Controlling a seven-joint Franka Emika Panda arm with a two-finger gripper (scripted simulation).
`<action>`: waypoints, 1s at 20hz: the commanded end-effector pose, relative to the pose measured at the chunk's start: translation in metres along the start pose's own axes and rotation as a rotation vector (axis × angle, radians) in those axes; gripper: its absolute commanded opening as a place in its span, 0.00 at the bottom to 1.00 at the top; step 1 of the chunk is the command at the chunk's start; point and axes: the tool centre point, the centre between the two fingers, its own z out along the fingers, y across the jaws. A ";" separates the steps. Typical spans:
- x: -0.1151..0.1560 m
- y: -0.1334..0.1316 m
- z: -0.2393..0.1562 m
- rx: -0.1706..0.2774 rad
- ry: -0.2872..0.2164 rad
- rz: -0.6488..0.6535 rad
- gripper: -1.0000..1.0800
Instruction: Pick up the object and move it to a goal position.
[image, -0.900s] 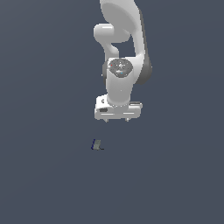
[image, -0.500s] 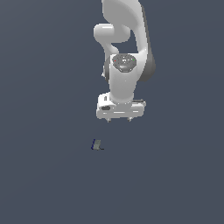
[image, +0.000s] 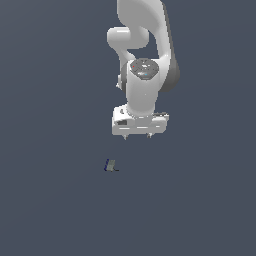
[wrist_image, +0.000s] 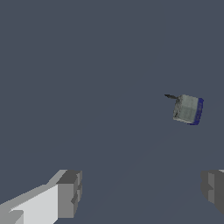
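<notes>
The object (image: 111, 166) is a tiny grey-olive slanted block with dark blue edging. It lies on the dark grey floor, below the gripper and toward the exterior view's left of it. It also shows in the wrist view (wrist_image: 188, 109), apart from both fingers. My white gripper (image: 137, 137) hangs above the floor, pointing down, open and empty. In the wrist view its two grey fingertips (wrist_image: 70, 194) stand wide apart with bare floor between them.
The white arm (image: 145, 55) rises above the gripper toward the top of the exterior view. A plain dark grey floor (image: 50, 200) fills the scene.
The gripper has risen slightly and its wrist has turned a little. The object has not moved.
</notes>
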 end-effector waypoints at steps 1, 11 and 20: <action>0.001 0.001 0.001 -0.001 0.000 -0.017 0.96; 0.009 0.014 0.013 -0.007 -0.002 -0.166 0.96; 0.021 0.032 0.030 -0.013 -0.006 -0.385 0.96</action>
